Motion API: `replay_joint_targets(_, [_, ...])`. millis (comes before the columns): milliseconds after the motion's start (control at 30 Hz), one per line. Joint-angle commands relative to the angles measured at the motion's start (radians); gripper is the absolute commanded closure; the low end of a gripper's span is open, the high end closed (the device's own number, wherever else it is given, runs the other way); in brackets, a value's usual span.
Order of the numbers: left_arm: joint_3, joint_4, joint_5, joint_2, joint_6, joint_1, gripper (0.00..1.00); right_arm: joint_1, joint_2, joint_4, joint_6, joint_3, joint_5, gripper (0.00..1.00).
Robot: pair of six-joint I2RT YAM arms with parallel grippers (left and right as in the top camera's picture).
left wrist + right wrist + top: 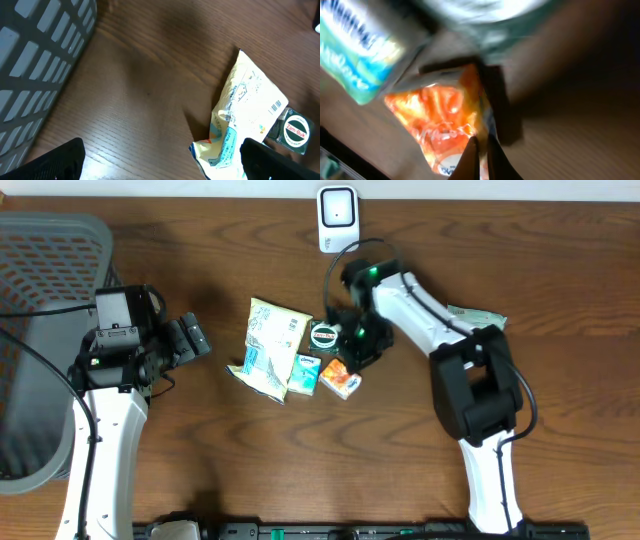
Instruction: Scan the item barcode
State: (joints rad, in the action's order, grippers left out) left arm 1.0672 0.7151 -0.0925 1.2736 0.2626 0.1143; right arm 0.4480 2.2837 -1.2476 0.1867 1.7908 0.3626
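The right tool (pixel 481 157) is closed right down, its two tips drawn together to a thin slit. In the right wrist view they sit on the near edge of the orange packet (pixel 342 380). They appear to have a pinch of its film between them, though that view is too smeared to be sure of the hold.

The packet lies on the surface (pixel 560 260) in the small cluster at the middle. It is just beside the blue tissue pack (pixel 305 372) on its left, and the square green box (pixel 323 335) is close behind it. The big pale pouch (pixel 272 348) lies further left. The packet is short and squarish and lies askew, so no long axis constrains the grip. No barcode shows on its upper face in any view.

What the next move turns on, as I judge it, is where the scanner (pixel 337 218) stands. It is at the far edge of the surface, straight out beyond the cluster and almost in line with the packet, well apart from it. The carry would therefore run away from the robot, over the green box, and the packet would be turned so that its coded face meets the scanner's window.

The right arm is plainly the nearer one, to the packet and to the scanner alike. The left tool (pixel 195 338) has its jaws spread wide and holds nothing. It hangs well off to the left, between the pouch and the grey basket (pixel 40 300), and takes no part in this step
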Motion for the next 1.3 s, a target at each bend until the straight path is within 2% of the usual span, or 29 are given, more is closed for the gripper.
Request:
replay_joint_targets(0, [0.001, 0.002, -0.002, 0.002, 0.002, 0.003, 0.02, -0.064, -0.044, 0.008, -0.103, 0.029, -0.010, 0.99])
replay_joint_targets(167, [0.001, 0.002, -0.002, 0.002, 0.002, 0.003, 0.02, -0.126, -0.114, 0.006, -0.237, 0.029, -0.154, 0.99])
replay_joint_targets(300, [0.001, 0.002, -0.002, 0.002, 0.002, 0.003, 0.02, -0.132, -0.155, 0.005, -0.181, 0.029, -0.097, 0.98])
replay_joint_targets(433, [0.001, 0.002, -0.002, 0.002, 0.002, 0.003, 0.02, -0.064, -0.156, -0.002, -0.060, 0.026, -0.023, 0.75])
replay_joint_targets(467, [0.001, 0.002, -0.002, 0.002, 0.002, 0.003, 0.02, -0.035, -0.156, -0.001, -0.033, 0.025, -0.040, 0.68])
replay_joint_targets(567, [0.001, 0.002, -0.002, 0.002, 0.002, 0.003, 0.02, 0.063, -0.156, 0.000, -0.005, 0.024, -0.164, 0.58])
replay_joint_targets(833, [0.001, 0.002, -0.002, 0.002, 0.002, 0.003, 0.02, 0.286, -0.156, 0.046, -0.059, -0.024, -0.541, 0.56])
replay_joint_targets(967, [0.001, 0.002, -0.002, 0.002, 0.002, 0.003, 0.02, 0.332, -0.156, 0.080, -0.059, -0.078, -0.607, 0.54])
replay_joint_targets(1067, [0.001, 0.002, -0.002, 0.002, 0.002, 0.003, 0.02, 0.346, -0.156, 0.125, -0.059, -0.138, -0.637, 0.47])
replay_joint_targets(1267, [0.001, 0.002, -0.002, 0.002, 0.002, 0.003, 0.03, 0.343, -0.156, 0.193, -0.059, -0.222, -0.649, 0.48])
